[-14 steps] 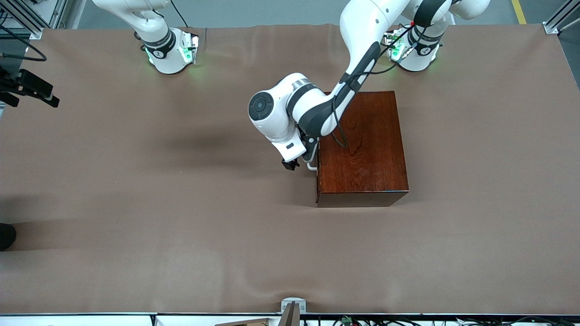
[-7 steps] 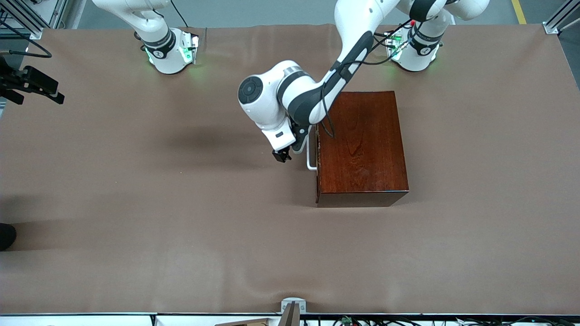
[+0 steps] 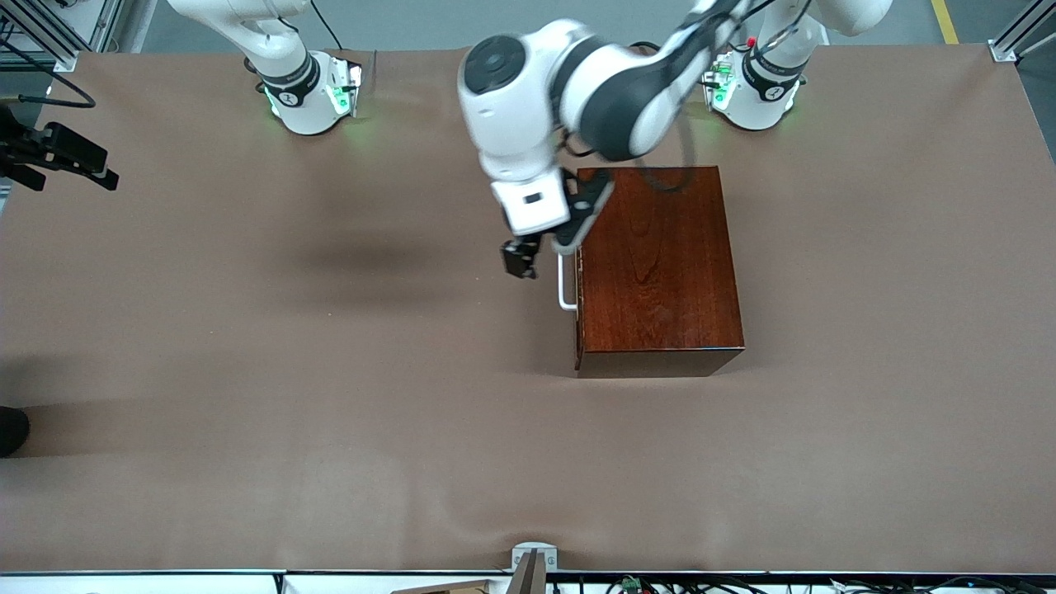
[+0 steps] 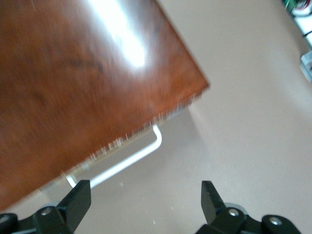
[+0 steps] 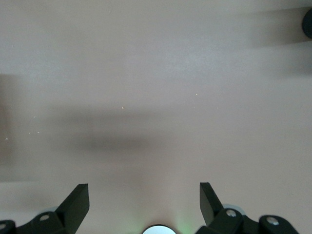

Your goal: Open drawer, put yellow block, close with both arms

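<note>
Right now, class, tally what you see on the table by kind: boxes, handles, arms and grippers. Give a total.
Wooden box: 1
White handle on its closed drawer front: 1
Arms: 2
Grippers: 2, the left gripper open above the handle, the right gripper open over bare table
Yellow blocks: 0 in view
Total: 6

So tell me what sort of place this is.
Probably a robotics lab: two white arms bolted at green-lit bases, a wide table under brown cloth, and aluminium framing at the corners, with one wooden box.
</note>
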`<action>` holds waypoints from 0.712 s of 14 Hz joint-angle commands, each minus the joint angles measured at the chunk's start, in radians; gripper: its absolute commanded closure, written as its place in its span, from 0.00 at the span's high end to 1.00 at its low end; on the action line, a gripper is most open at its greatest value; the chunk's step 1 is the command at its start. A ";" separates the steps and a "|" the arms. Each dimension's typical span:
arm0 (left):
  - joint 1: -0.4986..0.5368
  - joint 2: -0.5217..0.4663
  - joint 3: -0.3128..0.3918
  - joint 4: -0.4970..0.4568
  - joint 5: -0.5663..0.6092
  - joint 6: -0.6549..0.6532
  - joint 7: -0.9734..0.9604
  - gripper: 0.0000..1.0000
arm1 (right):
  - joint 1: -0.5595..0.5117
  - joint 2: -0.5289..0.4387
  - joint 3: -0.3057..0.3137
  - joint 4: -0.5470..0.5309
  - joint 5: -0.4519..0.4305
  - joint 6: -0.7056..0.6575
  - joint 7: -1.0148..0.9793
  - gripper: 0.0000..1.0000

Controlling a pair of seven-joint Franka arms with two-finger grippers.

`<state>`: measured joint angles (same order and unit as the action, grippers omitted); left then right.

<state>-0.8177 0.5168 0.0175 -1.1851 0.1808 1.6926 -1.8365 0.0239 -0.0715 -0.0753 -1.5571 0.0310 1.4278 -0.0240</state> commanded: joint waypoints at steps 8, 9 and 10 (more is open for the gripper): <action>0.238 -0.388 -0.016 -0.255 -0.023 -0.116 0.515 1.00 | 0.001 -0.005 0.002 -0.003 -0.013 -0.007 -0.008 1.00; 0.270 -0.424 -0.014 -0.280 -0.024 -0.128 0.577 1.00 | -0.001 -0.004 0.002 -0.003 -0.013 -0.007 -0.008 1.00; 0.304 -0.454 -0.014 -0.297 -0.024 -0.134 0.641 1.00 | -0.001 -0.002 0.002 -0.001 -0.013 -0.007 -0.008 1.00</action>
<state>-0.5735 0.1641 0.0152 -1.3832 0.1736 1.5602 -1.3021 0.0239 -0.0711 -0.0754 -1.5586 0.0310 1.4266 -0.0242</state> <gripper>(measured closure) 0.000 0.000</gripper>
